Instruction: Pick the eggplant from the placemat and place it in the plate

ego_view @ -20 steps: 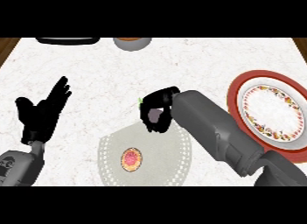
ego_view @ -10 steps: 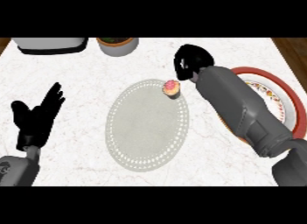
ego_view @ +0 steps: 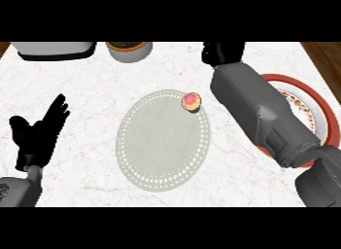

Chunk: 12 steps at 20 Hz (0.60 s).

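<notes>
Placemat (ego_view: 162,146), oval and grey, lies mid-counter (ego_view: 87,97), and we see a small pink-topped cake (ego_view: 192,101) on its upper right edge. The right robot hand (ego_view: 223,52) sits at the far edge of the counter, beyond the red-rimmed plate (ego_view: 330,119), which its forearm (ego_view: 263,112) partly covers. We cannot tell whether that hand is open or closed, and we cannot make out the eggplant. The left robot hand (ego_view: 37,136) rests open at the left, fingers up. A potted plant stands at the back.
</notes>
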Available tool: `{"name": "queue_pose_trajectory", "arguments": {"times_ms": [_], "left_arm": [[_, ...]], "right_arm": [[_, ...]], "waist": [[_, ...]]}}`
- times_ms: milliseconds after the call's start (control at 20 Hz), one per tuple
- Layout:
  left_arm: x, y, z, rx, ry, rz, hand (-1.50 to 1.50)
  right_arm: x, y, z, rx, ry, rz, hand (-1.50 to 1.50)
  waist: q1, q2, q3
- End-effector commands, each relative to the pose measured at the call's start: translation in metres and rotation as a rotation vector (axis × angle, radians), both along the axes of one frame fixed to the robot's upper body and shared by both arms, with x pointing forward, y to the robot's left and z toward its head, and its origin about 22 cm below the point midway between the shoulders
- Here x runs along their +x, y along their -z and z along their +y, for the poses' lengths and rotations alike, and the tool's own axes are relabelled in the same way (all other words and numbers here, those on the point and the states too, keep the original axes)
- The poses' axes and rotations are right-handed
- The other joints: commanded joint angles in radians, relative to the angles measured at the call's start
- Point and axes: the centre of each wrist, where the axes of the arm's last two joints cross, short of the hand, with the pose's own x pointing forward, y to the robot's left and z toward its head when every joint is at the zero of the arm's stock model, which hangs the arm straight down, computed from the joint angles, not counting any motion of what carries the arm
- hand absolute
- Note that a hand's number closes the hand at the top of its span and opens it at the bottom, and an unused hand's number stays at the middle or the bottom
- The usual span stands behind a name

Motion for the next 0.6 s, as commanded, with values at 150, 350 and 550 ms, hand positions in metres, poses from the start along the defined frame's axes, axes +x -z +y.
{"name": "queue_pose_trajectory", "arguments": {"times_ms": [150, 350, 550], "left_arm": [[-0.004, -0.003, 0.006, -0.015, -0.015, -0.001, 0.00], [-0.006, 0.005, 0.014, -0.010, -0.020, -0.008, 0.00], [-0.015, 0.004, 0.004, 0.002, -0.008, -0.005, 0.00]], "right_arm": [[-0.005, 0.021, -0.018, 0.120, 0.218, -0.115, 1.50], [-0.006, 0.033, -0.070, 0.116, 0.304, -0.135, 1.50], [-0.011, 0.037, -0.110, 0.103, 0.373, -0.137, 1.50]], "waist": [[-0.021, 0.000, 0.002], [-0.020, 0.013, 0.001], [-0.002, 0.014, 0.002]]}}
